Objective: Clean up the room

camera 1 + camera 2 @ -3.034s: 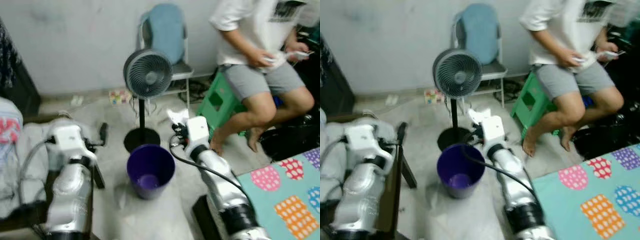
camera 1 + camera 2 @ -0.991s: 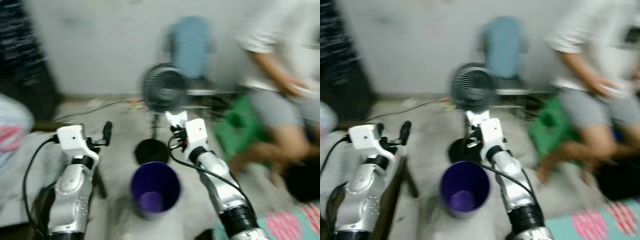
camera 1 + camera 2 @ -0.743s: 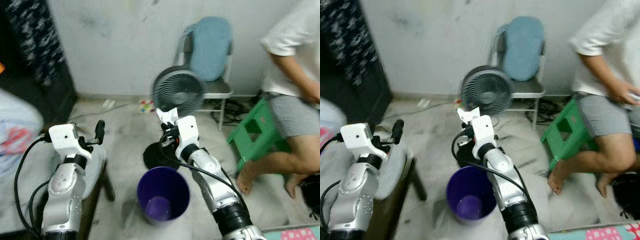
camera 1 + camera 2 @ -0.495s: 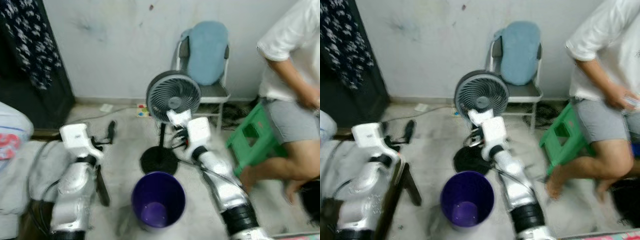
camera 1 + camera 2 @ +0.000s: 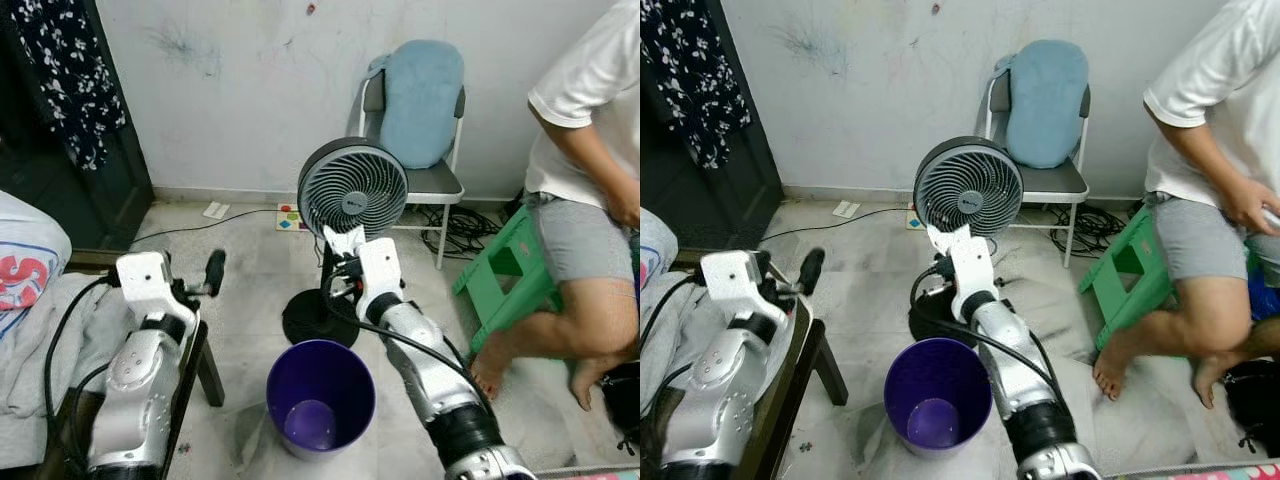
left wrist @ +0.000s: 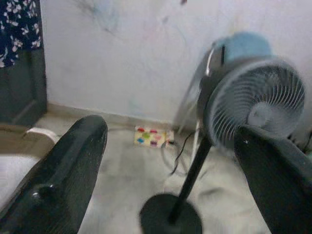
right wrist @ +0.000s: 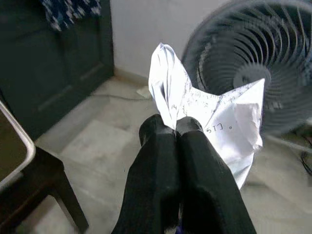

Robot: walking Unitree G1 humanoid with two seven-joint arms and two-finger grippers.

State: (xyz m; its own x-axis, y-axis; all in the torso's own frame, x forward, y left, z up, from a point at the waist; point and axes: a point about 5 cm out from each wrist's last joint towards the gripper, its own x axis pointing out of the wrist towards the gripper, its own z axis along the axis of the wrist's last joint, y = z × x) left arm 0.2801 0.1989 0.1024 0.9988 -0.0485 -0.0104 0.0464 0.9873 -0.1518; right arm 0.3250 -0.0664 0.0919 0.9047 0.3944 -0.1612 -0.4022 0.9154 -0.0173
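Paper point(image 7: 204, 109) is held pinched in the right gripper point(image 5: 340, 243), above and just beyond the purple bin point(image 5: 320, 398); the left gripper point(image 6: 165, 161) is spread empty.

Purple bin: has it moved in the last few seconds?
No. The purple bin still stands right in front of the fan base, as before; only the camera shifted.

Bin point(image 5: 320, 398) before fan point(image 5: 352, 188); chair point(image 5: 418, 110) behind; person point(image 5: 585, 150) right.
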